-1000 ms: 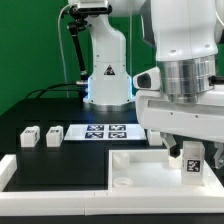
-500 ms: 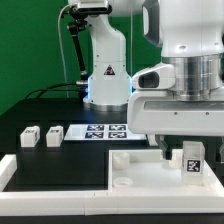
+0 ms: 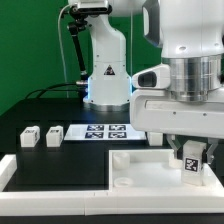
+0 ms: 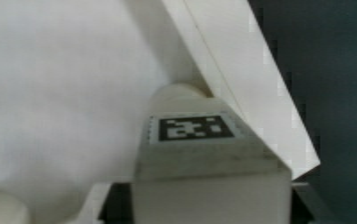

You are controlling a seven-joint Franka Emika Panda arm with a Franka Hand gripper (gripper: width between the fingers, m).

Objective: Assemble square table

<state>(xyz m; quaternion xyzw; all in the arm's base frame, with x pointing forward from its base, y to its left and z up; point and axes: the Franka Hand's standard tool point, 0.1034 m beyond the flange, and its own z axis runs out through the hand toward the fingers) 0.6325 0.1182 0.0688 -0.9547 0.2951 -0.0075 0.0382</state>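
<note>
Starting with the exterior view: you're sitting pretty early in this build, I'd say. The pincer (image 3: 191,150) is clamping one held leg (image 3: 192,166), jaws closed snug on its sides, and that leg is standing on the tabletop (image 3: 135,172) in the corner at the exterior view's right. The leg is looking a bit tilted, and its bottom is touching the slab. The tabletop is lying flat at the front of the bench (image 3: 60,155). Over at the exterior view's left, a loose leg (image 3: 28,137) and a second loose leg (image 3: 52,135) are sitting side by side, well apart from the slab, beside the marker board (image 3: 105,131). A fourth leg is showing just right of the marker board, partly behind the pincer, and I'm not seeing any leg standing fixed in the slab.

Moving to the wrist view: the held leg (image 4: 201,180) is filling the middle with its tag (image 4: 193,128) facing the camera, and the white tabletop (image 4: 59,90) is spreading out behind it. The socket is hidden, so you can't confirm seating here. My guess: you're working on leg one, with everything after it waiting.
</note>
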